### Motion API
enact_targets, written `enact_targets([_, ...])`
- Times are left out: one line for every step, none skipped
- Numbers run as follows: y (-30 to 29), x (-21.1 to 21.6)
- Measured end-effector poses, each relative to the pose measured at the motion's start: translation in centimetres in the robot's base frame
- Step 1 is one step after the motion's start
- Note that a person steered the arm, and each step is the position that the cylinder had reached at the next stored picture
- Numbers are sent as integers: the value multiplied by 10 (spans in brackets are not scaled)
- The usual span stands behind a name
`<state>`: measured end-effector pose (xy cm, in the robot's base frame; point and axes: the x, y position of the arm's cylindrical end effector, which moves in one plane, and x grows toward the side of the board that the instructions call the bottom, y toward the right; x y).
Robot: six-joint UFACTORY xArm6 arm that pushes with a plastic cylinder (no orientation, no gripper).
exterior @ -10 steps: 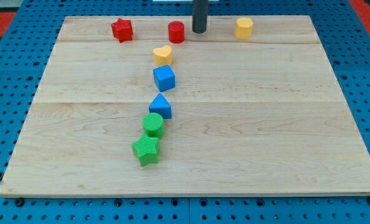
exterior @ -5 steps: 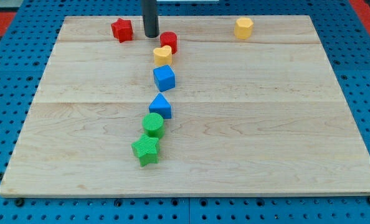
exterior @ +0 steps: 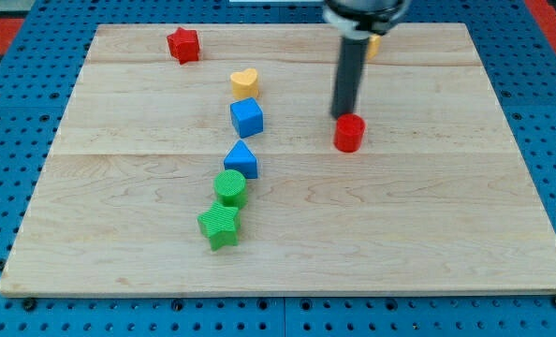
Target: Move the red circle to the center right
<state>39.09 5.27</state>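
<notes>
The red circle [exterior: 349,134] is a short red cylinder standing on the wooden board [exterior: 428,215], a little right of the board's middle. My tip [exterior: 342,116] is at the end of the dark rod and sits just above and slightly left of the red circle in the view, touching or nearly touching its far edge. The rod rises toward the view's top and partly hides the yellow hexagon [exterior: 374,43].
A red star [exterior: 182,44] lies at the top left. A yellow heart [exterior: 245,82], blue cube [exterior: 246,117], blue triangle [exterior: 242,160], green circle [exterior: 229,186] and green star [exterior: 220,225] form a column left of centre.
The red circle has moved from beside the yellow heart near the top to the right and down, past the board's middle. My tip has swung from its left to just above it.
</notes>
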Motion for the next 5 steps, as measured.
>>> enact_targets([-24,35])
enact_targets([2,63])
enact_targets([61,48])
enact_targets([1,56])
enact_targets([-8,27])
